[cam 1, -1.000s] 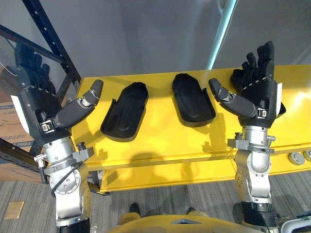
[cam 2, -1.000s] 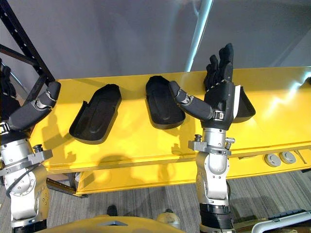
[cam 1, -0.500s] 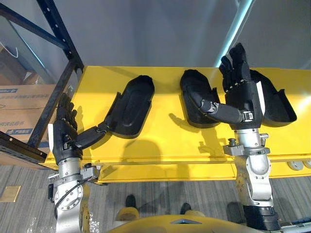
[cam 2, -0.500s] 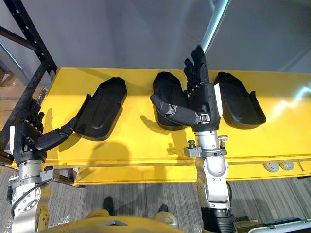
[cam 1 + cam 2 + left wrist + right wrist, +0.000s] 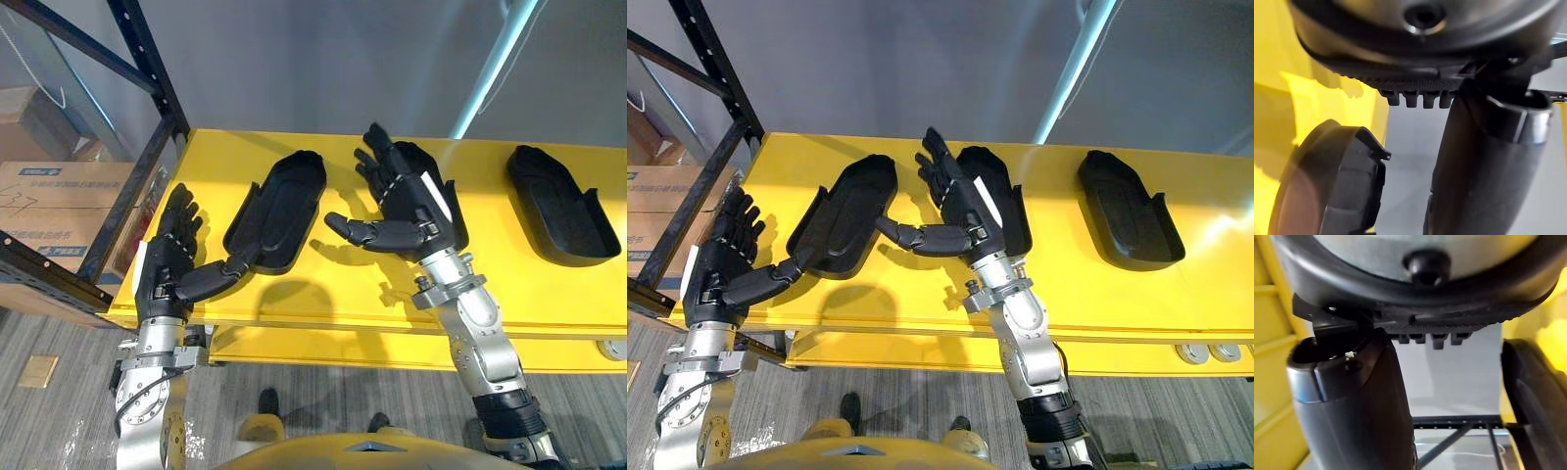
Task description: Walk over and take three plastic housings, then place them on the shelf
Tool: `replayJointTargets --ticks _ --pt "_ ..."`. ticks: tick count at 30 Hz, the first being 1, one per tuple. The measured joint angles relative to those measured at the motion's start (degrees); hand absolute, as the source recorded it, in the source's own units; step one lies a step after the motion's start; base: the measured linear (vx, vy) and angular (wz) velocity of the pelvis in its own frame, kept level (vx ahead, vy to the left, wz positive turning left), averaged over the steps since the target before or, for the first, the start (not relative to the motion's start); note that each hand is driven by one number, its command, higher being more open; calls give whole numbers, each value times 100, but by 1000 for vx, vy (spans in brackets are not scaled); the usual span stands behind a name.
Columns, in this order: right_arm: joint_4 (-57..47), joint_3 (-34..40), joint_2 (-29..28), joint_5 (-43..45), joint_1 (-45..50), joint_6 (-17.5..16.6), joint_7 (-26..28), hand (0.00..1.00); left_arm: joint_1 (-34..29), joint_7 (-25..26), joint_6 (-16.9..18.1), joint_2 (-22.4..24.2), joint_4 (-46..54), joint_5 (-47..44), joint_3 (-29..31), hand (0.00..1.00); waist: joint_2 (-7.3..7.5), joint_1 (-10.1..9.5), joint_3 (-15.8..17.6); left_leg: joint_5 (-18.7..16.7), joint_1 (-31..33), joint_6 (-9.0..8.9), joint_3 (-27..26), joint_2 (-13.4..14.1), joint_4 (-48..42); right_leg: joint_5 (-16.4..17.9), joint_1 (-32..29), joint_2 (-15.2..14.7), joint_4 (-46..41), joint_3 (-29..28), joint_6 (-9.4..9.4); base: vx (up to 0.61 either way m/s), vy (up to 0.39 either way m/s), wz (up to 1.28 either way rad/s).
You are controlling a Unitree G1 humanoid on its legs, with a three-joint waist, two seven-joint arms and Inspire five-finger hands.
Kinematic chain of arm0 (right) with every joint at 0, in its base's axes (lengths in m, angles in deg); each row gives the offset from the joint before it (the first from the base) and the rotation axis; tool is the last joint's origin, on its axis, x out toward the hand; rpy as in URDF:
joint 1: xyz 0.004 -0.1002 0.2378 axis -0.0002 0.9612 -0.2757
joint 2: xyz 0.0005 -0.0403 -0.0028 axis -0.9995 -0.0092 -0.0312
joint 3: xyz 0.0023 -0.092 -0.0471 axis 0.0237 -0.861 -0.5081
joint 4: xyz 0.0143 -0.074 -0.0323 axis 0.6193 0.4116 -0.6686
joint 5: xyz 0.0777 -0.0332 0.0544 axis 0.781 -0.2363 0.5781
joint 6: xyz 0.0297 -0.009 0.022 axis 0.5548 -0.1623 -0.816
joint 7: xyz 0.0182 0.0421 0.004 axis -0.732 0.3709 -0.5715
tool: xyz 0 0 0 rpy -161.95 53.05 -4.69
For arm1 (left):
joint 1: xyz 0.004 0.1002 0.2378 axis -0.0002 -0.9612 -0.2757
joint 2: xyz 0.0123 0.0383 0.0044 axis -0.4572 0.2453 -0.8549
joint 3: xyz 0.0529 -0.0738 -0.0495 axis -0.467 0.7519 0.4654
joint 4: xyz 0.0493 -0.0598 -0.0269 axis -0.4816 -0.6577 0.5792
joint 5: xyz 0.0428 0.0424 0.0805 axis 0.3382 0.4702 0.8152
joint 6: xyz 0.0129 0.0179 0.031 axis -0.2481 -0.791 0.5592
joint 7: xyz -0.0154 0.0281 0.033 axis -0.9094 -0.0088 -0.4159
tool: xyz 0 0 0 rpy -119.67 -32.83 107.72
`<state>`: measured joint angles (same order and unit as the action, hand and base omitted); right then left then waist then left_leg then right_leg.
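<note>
Over the table (image 5: 323, 294), the right hand (image 5: 407, 201) has swung leftward and the left hand (image 5: 167, 269) has dropped low. Three housings lie untaken toward the far edge, so the reach is in hand. Right fingers spread loose above the middle housing (image 5: 991, 168). Left fingers are released, thumb at the left housing (image 5: 279, 206). Next, clasp each rim.

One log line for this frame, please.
left hand: open, thumb at near end of left black plastic housing | right hand: open, at middle black housing | right housing: untouched | all three on yellow table
</note>
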<state>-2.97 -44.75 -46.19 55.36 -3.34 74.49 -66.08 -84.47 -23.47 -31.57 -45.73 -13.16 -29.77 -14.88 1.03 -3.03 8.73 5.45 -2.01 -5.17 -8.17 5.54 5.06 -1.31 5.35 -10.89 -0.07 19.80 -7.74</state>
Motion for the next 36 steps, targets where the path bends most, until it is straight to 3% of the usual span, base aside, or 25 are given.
replayJointTargets --ticks 6,17,31,36 --pt "287 -69 36 -12 -471 68 -107 100 -8 36 105 -186 0 -103 -174 100 -105 -11 108 99 187 3 134 2 -20 25 -168 -7 -130 94 37 -35 -6 11" --pt "287 -63 37 -242 -585 101 -182 100 -16 24 137 -193 0 -103 -186 100 -97 -114 377 90 195 -12 215 7 -159 264 -290 -97 -633 121 88 -24 -5 3" --pt "614 -70 35 -473 -1013 463 -459 100 -30 -297 136 -337 2 -122 -480 100 -126 -146 518 127 345 19 235 10 -218 277 -436 -110 -705 123 90 -12 -4 0" --pt "818 -67 41 -476 -1215 544 -627 100 11 -209 136 -355 2 1 -661 100 -221 -135 607 122 340 13 220 12 -251 286 -445 -117 -742 101 102 -6 -3 -1"
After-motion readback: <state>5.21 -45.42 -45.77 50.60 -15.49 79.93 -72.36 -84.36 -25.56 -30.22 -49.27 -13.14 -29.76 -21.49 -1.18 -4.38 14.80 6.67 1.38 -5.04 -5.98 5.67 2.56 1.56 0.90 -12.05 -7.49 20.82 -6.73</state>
